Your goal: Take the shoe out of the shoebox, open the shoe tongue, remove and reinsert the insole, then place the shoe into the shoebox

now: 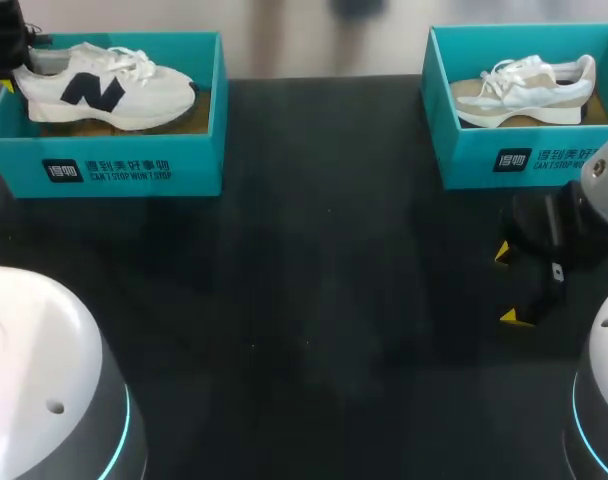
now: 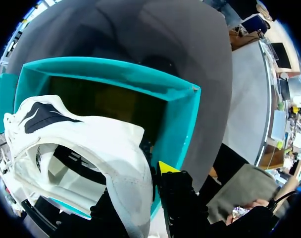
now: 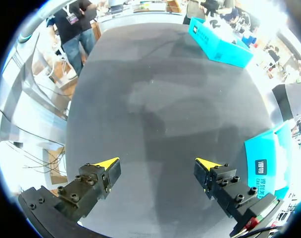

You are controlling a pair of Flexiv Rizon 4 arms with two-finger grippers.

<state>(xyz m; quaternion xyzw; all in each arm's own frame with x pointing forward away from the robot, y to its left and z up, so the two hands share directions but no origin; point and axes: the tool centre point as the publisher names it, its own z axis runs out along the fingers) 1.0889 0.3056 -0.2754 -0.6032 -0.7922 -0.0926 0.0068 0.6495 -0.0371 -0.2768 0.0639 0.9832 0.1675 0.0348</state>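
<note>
A white shoe with a dark logo hangs from my left gripper over the teal shoebox at the table's far left. My left gripper is at the shoe's heel. In the left wrist view the gripper is shut on the white heel, one yellow-tipped finger outside it and the other hidden behind the fabric, with the teal shoebox under and ahead of it. My right gripper hangs open and empty over the dark table in front of the right box; the right wrist view shows the gripper with nothing between its fingers.
A second teal shoebox at the far right holds a beige and white shoe; the second shoebox sits just beside my right gripper. The dark table stretches between the two boxes. My arms' white bases fill the near corners.
</note>
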